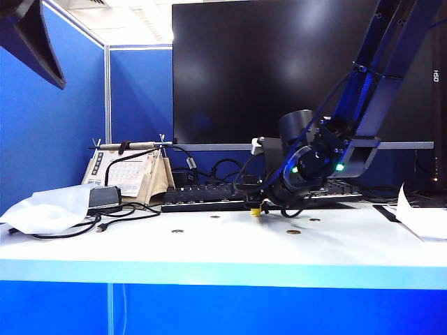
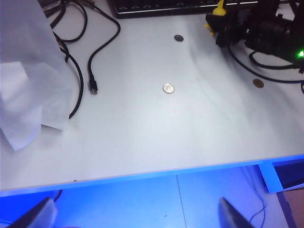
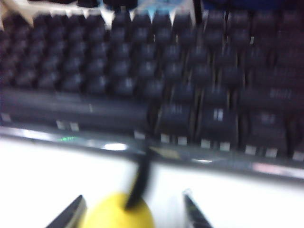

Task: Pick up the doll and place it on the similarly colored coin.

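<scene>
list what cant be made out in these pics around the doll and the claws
- Doll: right wrist view blurred, bottom edge crops it; contact with right claw fingers unclear.
- Exterior view: doll tiny, the arm covers most of it.
- Left claw: only blurred fingertips at the frame edge.
- Brass coin: too small for markings.

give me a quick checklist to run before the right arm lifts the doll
1. Doll between the right gripper's fingers: ok, the yellow body sits in the gap.
2. Firm grip on the doll: cannot tell, a gap still shows on one side and the right wrist view is blurred.
3. Room from the keyboard: not ok, the doll stands close in front of its edge.
4. Brass coin uncovered: ok, though a black cable lies near it.
5. Left gripper out of the way: ok, open, hanging over the table's near edge.
</scene>
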